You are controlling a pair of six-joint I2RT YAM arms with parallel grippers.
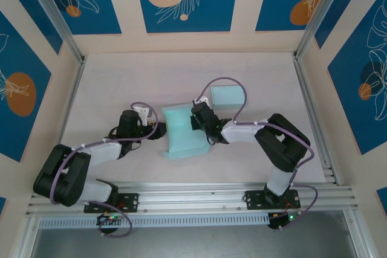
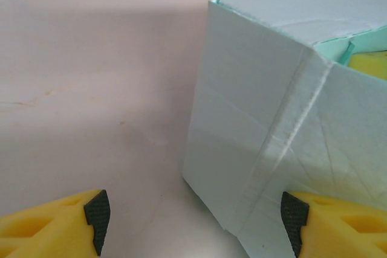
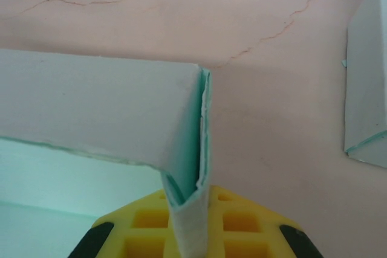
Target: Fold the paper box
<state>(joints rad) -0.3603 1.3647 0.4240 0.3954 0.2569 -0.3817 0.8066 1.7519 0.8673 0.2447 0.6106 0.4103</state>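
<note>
Around the pink table point(image 1: 121, 83) stand blue floral panels point(image 1: 181, 4); right gripper point(image 3: 187, 243) clamps the paper box point(image 1: 178, 140) wall, left gripper point(image 2: 195, 216) gapes just beside it.

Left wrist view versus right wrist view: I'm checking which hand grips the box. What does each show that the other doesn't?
Left wrist: the left hand open, set either side of a creased outside corner of the box, gripping nothing. Right wrist: the right hand shut on a folded wall of the box, seen edge-on. Both: the pale green box and the pink table under it.
</note>
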